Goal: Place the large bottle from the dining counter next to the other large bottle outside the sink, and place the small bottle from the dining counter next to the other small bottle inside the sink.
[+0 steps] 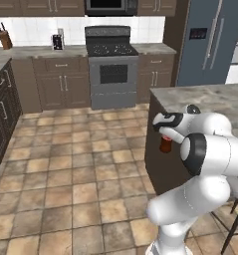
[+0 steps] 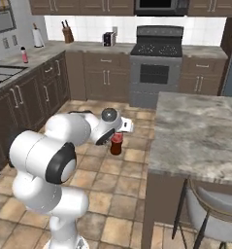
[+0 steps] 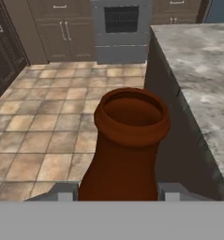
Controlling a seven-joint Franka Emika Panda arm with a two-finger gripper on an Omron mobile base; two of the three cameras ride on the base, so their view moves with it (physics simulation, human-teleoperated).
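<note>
Cola-dark brown, the tall large bottle (image 3: 127, 150) is sitting at the centre of the hand view between the two grey fingertips (image 3: 62, 191), which are pinching its body, while the white arm's gripper (image 2: 118, 130) is reaching sideways over the tiled floor beside the grey marbled dining counter (image 2: 200, 131).

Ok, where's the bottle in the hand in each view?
Left base view: the bottle hangs under the hand, right of centre, against the dark side of the dining counter.
Right base view: near centre, over the floor tiles, left of the dining counter.
Hand view: centre, rising between the fingertips.
Shared landmark: the oven, at the top of each view.
</note>
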